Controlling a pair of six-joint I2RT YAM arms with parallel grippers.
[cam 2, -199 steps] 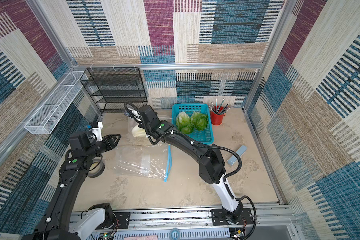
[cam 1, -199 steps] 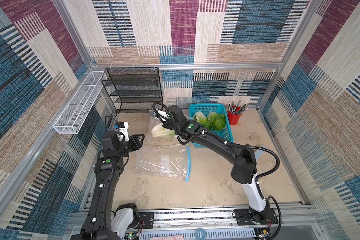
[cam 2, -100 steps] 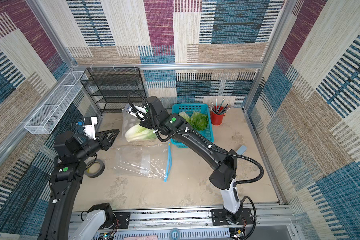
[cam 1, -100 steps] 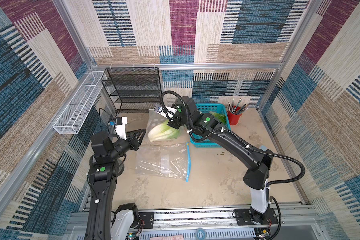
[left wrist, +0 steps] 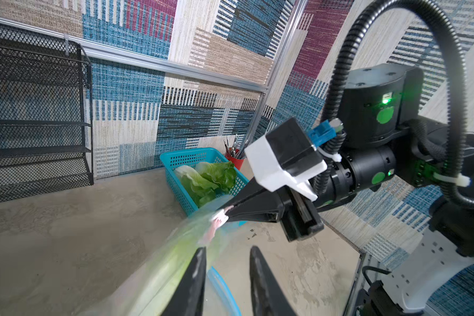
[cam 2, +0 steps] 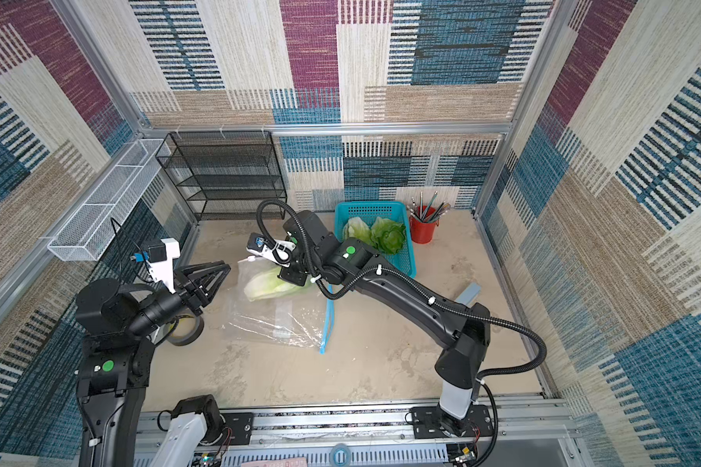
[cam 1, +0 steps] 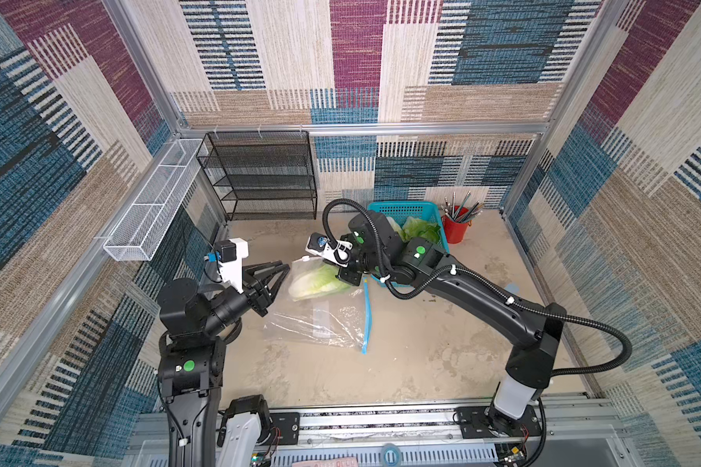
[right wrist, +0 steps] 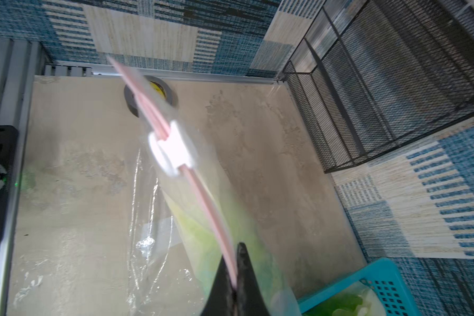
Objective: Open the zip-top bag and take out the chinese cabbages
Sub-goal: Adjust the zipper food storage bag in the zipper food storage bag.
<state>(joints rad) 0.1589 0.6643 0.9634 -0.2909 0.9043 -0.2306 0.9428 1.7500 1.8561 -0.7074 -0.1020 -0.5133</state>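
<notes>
The right gripper (right wrist: 233,262) has its jaws clamped on the pink zip strip (right wrist: 203,197) of the bag (cam 1: 300,267). It holds that top edge up off the table (cam 1: 421,343), just beside the basket (cam 1: 405,208) on the side facing the left arm. Held this way, the mouth stays high and the one cabbage (cam 1: 320,283) inside sags low, where it seems unlikely to slip out. The white slider (right wrist: 173,149) sits partway along the strip, clear of the clamped end, so I'd say the pinch is there to anchor the bag while the other arm works the slider. The left gripper (cam 1: 287,269) hangs on the far side of the bag from the basket, pointed at it. Its jaws are a little apart with nothing between them, and it is close to the plastic, though I can't tell whether it touches. The strip is blurred, so I can't tell how far the zip is open. Two cabbages (cam 2: 375,234) lie in the basket, presumably already out. A spare bag (cam 1: 324,323) with a blue zip lies flat on the table, nearer the arm bases than the basket.
</notes>
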